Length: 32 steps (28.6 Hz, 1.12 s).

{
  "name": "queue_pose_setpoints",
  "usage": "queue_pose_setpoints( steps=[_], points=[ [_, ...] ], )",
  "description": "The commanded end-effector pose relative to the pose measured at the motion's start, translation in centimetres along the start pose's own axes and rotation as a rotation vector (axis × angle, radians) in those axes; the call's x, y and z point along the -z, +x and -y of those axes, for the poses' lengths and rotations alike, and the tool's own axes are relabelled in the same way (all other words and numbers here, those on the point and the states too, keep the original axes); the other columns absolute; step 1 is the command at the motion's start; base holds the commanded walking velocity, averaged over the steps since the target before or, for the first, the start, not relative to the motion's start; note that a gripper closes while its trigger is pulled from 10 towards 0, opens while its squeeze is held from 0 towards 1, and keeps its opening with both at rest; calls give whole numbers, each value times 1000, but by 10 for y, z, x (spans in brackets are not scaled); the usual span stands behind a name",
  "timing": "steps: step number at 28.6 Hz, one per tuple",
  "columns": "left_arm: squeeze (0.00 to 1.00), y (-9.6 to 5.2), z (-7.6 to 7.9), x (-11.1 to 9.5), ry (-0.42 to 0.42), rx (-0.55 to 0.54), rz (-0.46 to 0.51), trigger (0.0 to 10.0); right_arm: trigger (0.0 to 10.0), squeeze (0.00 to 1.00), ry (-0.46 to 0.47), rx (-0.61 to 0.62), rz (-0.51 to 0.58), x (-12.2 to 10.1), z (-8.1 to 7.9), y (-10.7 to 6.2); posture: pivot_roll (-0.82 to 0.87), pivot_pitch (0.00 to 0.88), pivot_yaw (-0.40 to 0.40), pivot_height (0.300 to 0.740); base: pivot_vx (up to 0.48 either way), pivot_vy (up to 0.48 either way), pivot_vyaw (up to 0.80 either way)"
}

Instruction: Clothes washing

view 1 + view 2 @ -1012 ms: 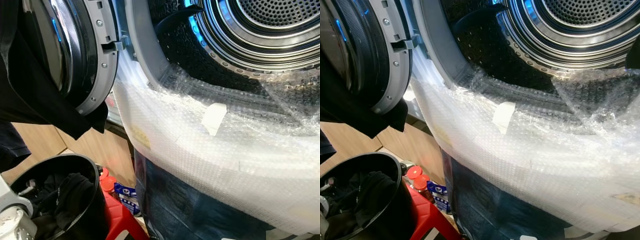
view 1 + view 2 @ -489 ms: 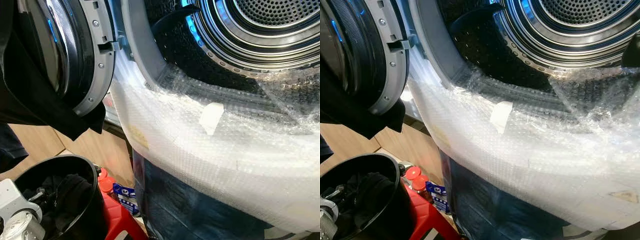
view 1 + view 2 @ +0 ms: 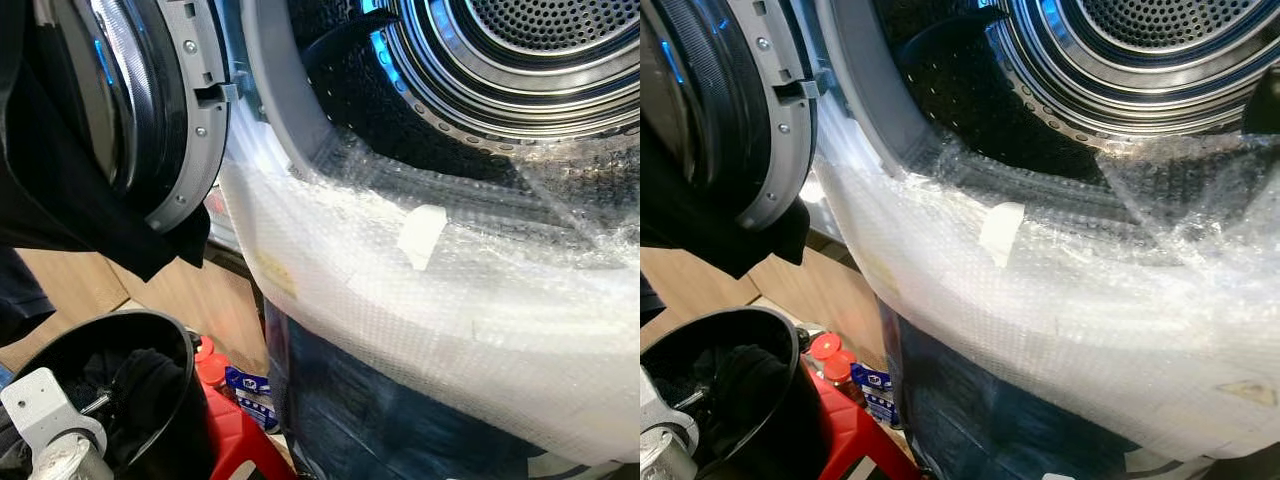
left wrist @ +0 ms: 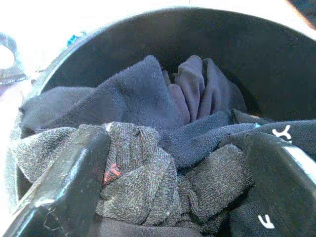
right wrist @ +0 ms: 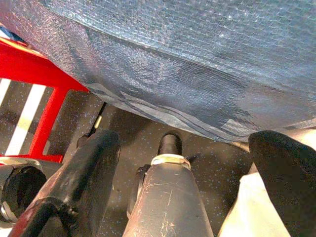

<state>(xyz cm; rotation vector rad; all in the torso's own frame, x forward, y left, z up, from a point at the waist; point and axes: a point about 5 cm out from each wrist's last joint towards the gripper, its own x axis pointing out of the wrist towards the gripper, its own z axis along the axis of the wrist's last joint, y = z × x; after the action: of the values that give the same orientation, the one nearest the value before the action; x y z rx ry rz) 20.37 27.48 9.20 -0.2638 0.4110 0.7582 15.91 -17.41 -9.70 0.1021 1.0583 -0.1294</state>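
Washer: the front-loading washing machine with its perforated steel drum point(image 3: 540, 40) stands open at 1 o'clock of the head views; its round grey-rimmed glass door point(image 3: 150, 110) is swung out at 10 o'clock.
Wrapping: a white sheet of bubble wrap point(image 3: 420, 300) is draped over the lower lip of the drum opening, with a pale strip of tape point(image 3: 420, 235) stuck on it; a dark blue plastic cover point(image 3: 380, 420) hangs below.
Hanging cloth: a black garment point(image 3: 70, 200) drapes over the door at 9 o'clock.
Laundry: dark navy and grey knitted clothes point(image 4: 148, 163) lie heaped in the round black plastic bucket point(image 3: 175, 340) at 7 o'clock, beside a red stool point(image 3: 235, 440).
Left gripper: the left gripper point(image 4: 173, 187) is down inside the bucket, fingers spread wide on either side of a grey knitted piece, touching the pile but clamping nothing.
Right gripper: the right gripper point(image 5: 187, 163) hangs low near the speckled dark floor point(image 5: 128, 138) under the blue cover, fingers wide apart and empty.
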Motion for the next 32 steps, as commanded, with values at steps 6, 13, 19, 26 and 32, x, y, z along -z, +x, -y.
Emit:
queue_pose_setpoints(
  steps=[6,13,19,26,32],
  points=[
    [0,-13,1,-9,8,41,90,10000,10000,0,13,-9,-6,4,-3,0,169,34,91,740,0,0,0],
    [0,-26,-4,-10,48,36,126,10000,10000,0,13,-14,-6,4,-4,0,185,44,94,740,0,0,0],
    [0,-21,-11,-5,46,-39,102,10000,10000,0,13,-19,-8,4,-6,0,182,50,96,740,0,0,0],
    [0,-13,-20,2,14,-100,44,10000,10000,0,16,-18,-10,6,-5,-1,176,50,97,740,0,0,0],
    [0,-9,-16,8,6,-101,17,10000,10000,0,13,-13,-17,9,-3,-1,167,49,92,740,0,0,0]
  ],
)
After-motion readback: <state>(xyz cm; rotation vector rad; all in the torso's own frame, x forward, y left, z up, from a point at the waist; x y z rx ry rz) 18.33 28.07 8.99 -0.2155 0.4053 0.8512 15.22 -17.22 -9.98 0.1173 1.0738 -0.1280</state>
